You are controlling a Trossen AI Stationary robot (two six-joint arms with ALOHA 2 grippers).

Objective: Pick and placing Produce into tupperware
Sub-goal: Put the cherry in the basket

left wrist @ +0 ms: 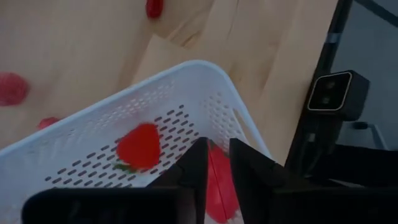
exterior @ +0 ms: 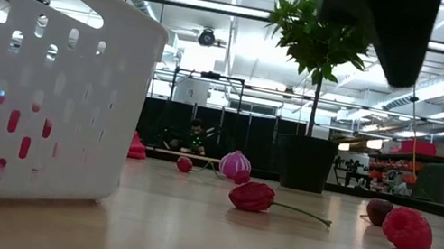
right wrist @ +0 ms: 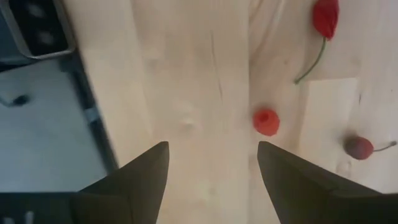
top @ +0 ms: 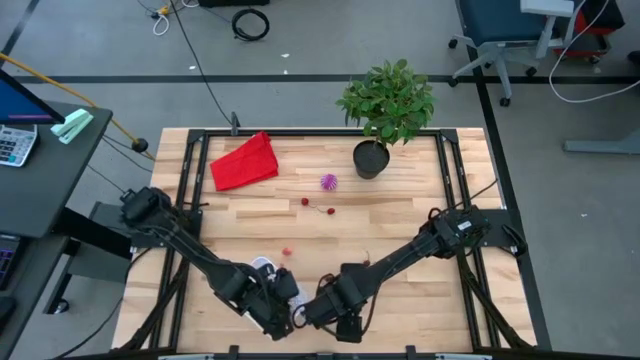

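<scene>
The white tupperware (left wrist: 186,81), with a slotted bottom, stands at the table's near edge, and the low view shows its wall (exterior: 37,83). A red strawberry (left wrist: 138,146) lies in it. My left gripper (left wrist: 217,144) is over its inside, slightly open and empty above a red fruit piece (left wrist: 221,180). In the high view my left gripper (top: 280,300) covers most of the tupperware (top: 262,266). My right gripper (right wrist: 213,146) is open and empty just right of it, above bare wood. A raspberry (right wrist: 266,121), a dark cherry (right wrist: 360,148) and a red stemmed piece (right wrist: 326,18) lie on the table beyond it. The purple spiky ball (top: 328,182) lies farther back. My left gripper holds nothing; the red fruit piece (left wrist: 219,163) is below its two fingers, which come at it from above, pointing down into the tupperware. The fingers hide most of the piece. I cannot tell whether it is clear of the bottom or rests on it.
A green potted plant (top: 388,100) in a black pot (top: 370,160) stands at the back right. A red cloth (top: 243,162) lies at the back left. Small red pieces (top: 305,201) (top: 287,252) lie mid-table. The two grippers are close together at the near edge.
</scene>
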